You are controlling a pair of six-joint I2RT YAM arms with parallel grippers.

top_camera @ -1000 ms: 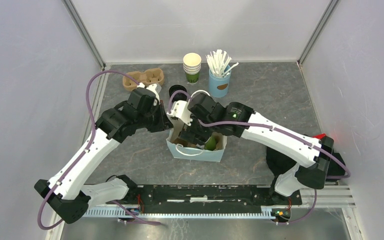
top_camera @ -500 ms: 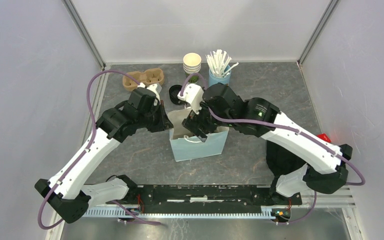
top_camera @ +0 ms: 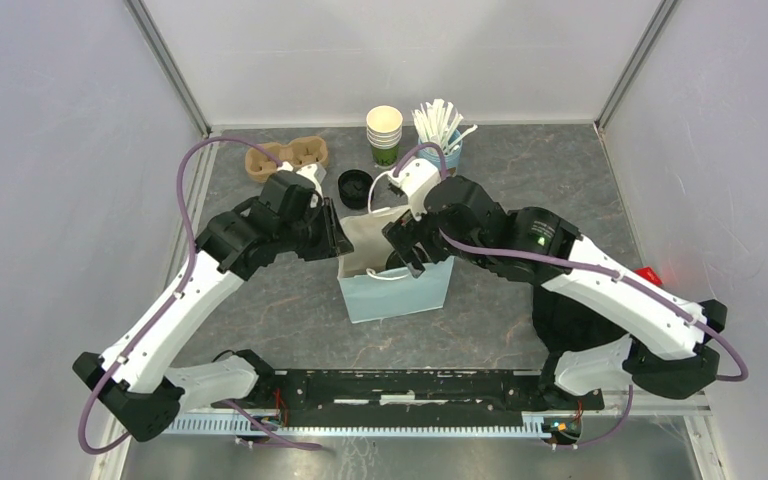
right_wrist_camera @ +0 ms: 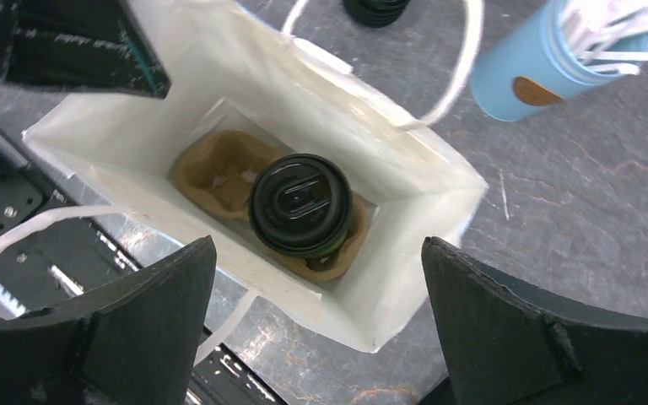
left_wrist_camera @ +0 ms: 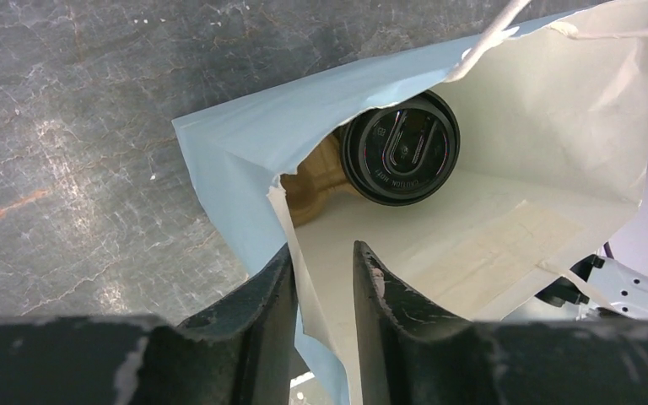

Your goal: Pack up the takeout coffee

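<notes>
The takeout coffee (right_wrist_camera: 306, 205), a small paper cup with green sides and a round black plastic lid, stands upright in one pocket of a brown moulded-pulp cup carrier (right_wrist_camera: 211, 169) at the bottom of a pale blue paper bag with a white lining (right_wrist_camera: 329, 97); the pocket beside it is empty. I judge it light unless filled, which the closed lid hides. Its thin paper wall would dent under a hard squeeze, and the glossy lid is slick and only pressed on. A grip therefore belongs across the green sides just under the lid's rim, gentle and level, never on the lid alone, though from above little but the lid shows. The bag is soft and creased and stands near the middle of the grey stone-patterned table (top_camera: 520, 180). The left gripper (left_wrist_camera: 322, 249) is at the bag's left wall, its fingers (left_wrist_camera: 261, 291) narrowly parted with the paper edge between them and a gap showing, so not pinching as far as I can tell. The right gripper (right_wrist_camera: 314, 245) hangs over the bag's mouth, fingers spread wide and empty. Beyond the bag, on the far side, stand a short stack of black lids (right_wrist_camera: 375, 8), a blue cylindrical holder of white stirrers (right_wrist_camera: 519, 72) and a tall stack of cream-rimmed cups (top_camera: 384, 130)
</notes>
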